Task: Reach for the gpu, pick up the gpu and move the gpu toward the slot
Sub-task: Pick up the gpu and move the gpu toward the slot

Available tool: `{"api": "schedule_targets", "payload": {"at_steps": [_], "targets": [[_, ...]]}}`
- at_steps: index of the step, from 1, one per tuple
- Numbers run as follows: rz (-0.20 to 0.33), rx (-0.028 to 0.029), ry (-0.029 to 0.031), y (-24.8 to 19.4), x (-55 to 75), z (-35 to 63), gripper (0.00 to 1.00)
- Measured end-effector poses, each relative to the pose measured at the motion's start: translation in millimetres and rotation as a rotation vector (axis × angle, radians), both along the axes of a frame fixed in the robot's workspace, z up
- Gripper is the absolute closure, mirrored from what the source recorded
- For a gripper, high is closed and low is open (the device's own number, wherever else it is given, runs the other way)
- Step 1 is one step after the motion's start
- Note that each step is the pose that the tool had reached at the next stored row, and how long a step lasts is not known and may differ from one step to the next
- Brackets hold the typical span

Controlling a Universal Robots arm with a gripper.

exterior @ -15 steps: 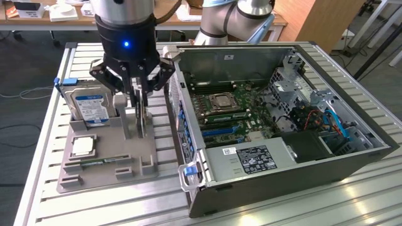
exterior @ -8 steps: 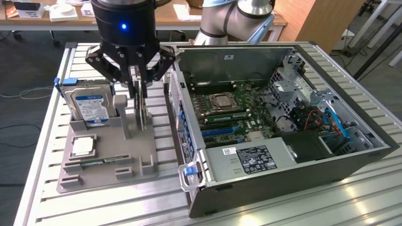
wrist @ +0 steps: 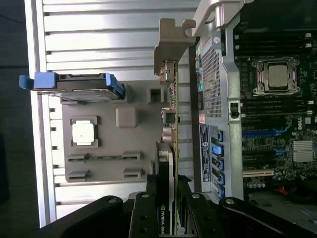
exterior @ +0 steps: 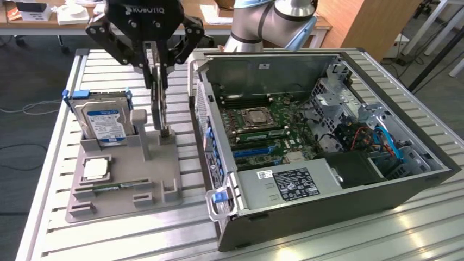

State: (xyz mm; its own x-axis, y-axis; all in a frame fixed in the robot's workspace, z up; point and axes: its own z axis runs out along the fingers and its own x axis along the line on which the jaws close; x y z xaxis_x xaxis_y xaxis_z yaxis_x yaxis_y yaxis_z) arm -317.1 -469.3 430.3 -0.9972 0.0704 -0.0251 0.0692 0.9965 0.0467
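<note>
Sitting just beside the jaws, the open computer case [exterior: 319,147] holds the slot side; the grey holder tray [exterior: 123,179] lies beneath. Gripper [exterior: 156,73] is clamped on the gpu [exterior: 161,103], which stands on edge between its fingers, long axis level above the tray.

Blue-labelled hard drive [exterior: 105,122] standing upright in the grey holder tray [exterior: 156,179] beside the pincer; CPU chip [exterior: 96,169] lying flat nearer; open PC case [exterior: 326,212] sitting opposite.
</note>
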Motion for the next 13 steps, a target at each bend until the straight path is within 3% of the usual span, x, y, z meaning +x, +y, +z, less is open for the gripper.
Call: {"api": "schedule_targets", "payload": {"at_steps": [6,13], "targets": [[0.0,0.0001,-0.0001,0.0,0.0,17.6,0.73],[0.0,-0.0002,0.0002,0.0,1.1,18.6,0.73]]}}
